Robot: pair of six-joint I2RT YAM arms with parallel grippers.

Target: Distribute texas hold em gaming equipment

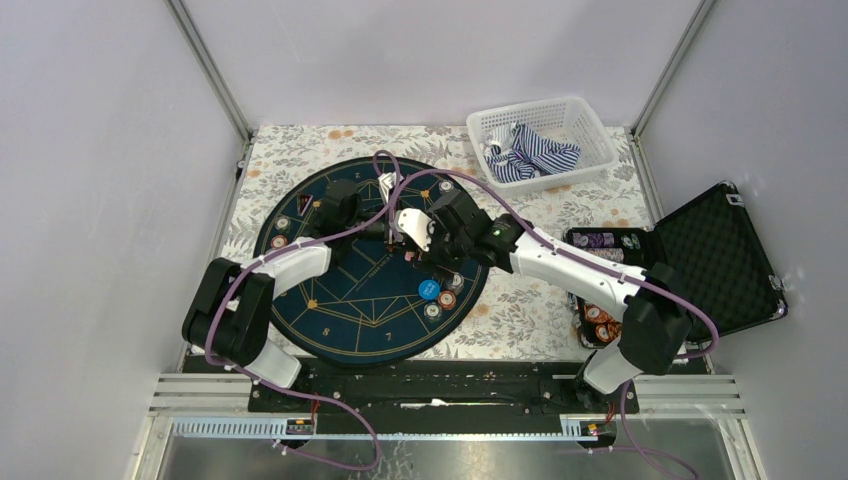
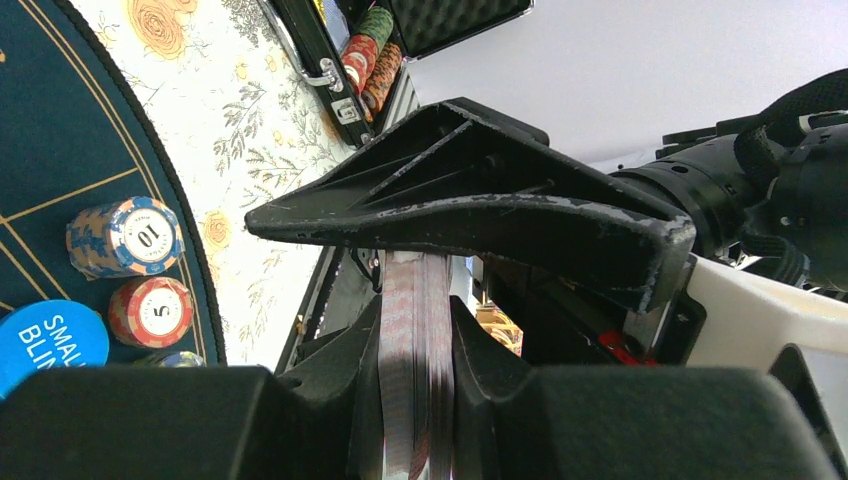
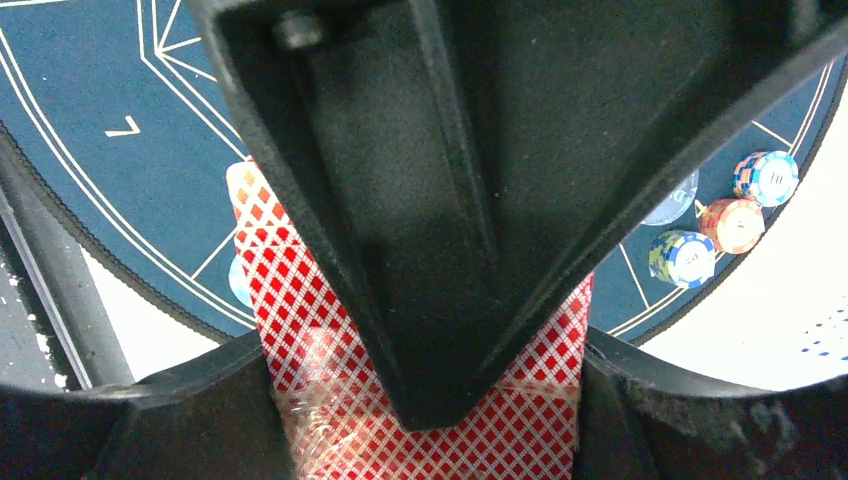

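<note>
Card deck [image 2: 415, 400] clamped in left gripper [image 2: 415, 305]; right gripper [image 1: 405, 242] grip indeterminate; chip stacks [image 2: 125, 237] on mat [image 2: 60, 150], dealing apparently outstanding.

Left arm [image 1: 290, 265], right arm [image 1: 560, 260] crowd mat [image 1: 340, 325] centre; chip stacks [image 1: 446, 299] on near-right rim; near-left bare.

Floral table [image 1: 525, 312] bears round navy mat [image 1: 345, 312], white basket [image 1: 548, 180] and open black case [image 1: 715, 250].

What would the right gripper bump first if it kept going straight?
Probably the red-backed card deck clamped in the left gripper, just ahead of the right gripper; depth is unclear.
</note>
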